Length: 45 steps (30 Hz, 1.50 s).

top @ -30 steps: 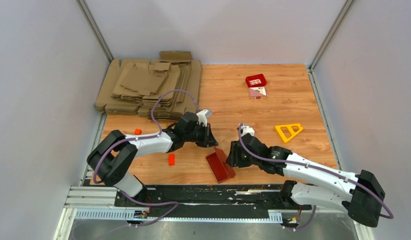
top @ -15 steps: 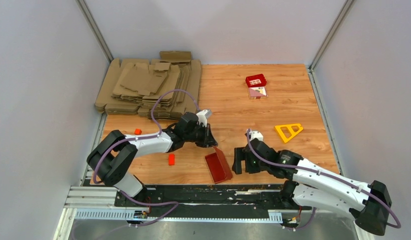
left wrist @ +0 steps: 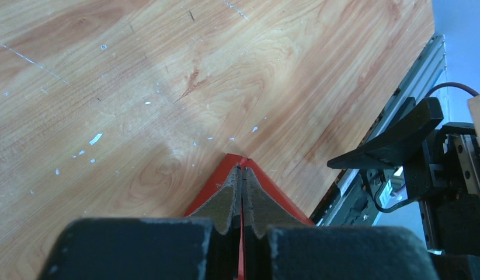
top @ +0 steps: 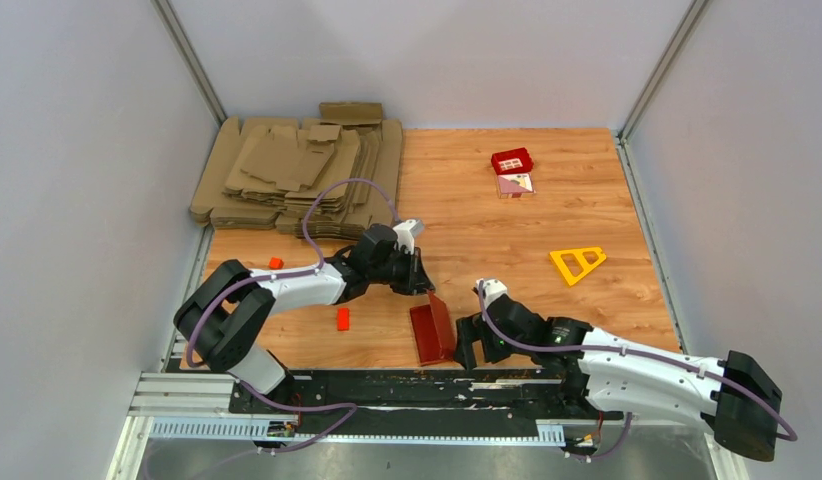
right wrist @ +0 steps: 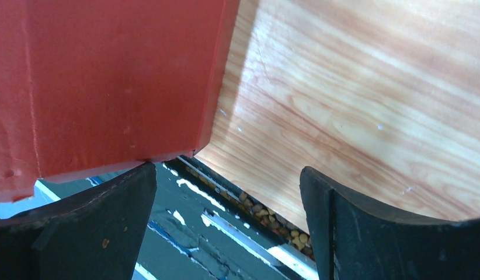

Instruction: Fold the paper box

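Your gaping right end effector [top: 466,342] swung beside the paper box [top: 432,328]; left end effector [top: 426,286] clamps its corner; crease the wall next.

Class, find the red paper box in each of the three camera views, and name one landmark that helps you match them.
Top external: the bright red thin-card paper box stands low centre, by the near edge of the wooden table.
Left wrist: bottom centre, a corner pinched in the left claw.
Right wrist: fills the upper left.
Shared landmark: the black metal rail along that near edge, in all three.
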Each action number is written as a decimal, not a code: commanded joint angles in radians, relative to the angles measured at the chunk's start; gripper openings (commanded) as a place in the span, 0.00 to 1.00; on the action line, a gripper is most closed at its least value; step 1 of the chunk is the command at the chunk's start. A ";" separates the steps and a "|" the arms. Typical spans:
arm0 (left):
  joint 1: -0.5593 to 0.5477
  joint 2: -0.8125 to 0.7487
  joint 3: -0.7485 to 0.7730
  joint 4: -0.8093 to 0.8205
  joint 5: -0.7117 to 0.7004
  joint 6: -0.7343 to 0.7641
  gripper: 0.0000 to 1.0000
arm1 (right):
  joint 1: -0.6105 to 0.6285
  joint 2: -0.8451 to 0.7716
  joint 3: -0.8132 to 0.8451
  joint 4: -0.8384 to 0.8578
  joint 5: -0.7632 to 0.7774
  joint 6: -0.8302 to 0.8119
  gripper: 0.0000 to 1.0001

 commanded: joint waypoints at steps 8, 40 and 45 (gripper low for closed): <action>-0.004 0.003 0.032 0.038 0.034 -0.008 0.00 | 0.007 0.027 0.014 0.229 0.030 -0.176 0.85; 0.004 0.106 0.145 -0.110 0.072 0.049 0.00 | 0.203 0.137 0.066 0.316 0.283 -0.315 0.94; 0.004 0.104 0.145 -0.134 0.083 0.047 0.00 | 0.203 0.144 0.064 0.332 0.294 -0.314 0.87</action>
